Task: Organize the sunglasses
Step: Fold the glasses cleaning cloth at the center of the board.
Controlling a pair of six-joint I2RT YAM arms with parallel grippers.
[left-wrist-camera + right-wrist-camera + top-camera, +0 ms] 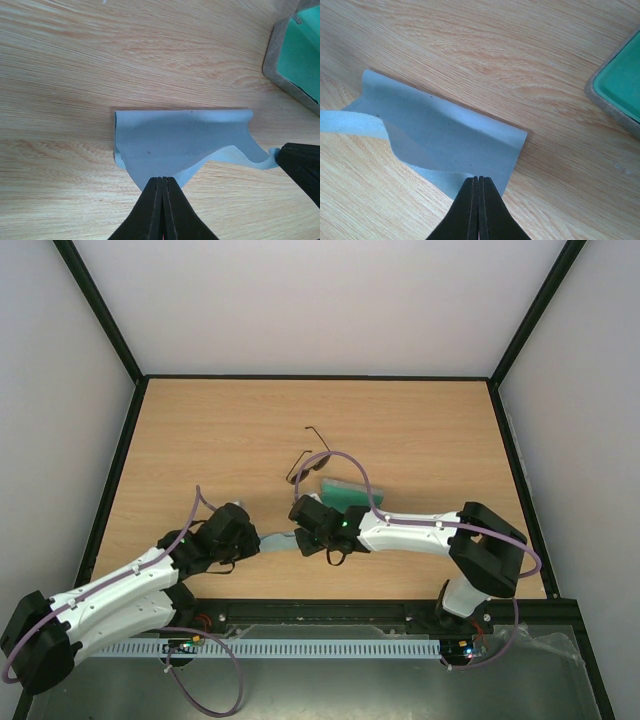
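Cloth, light blue: pinched at opposite edges by the left tool and the right tool, each clamped tight on it, and draped over the wooden surface. Sunglasses: laid on the surface just beyond the green-lined case, untouched by either tool
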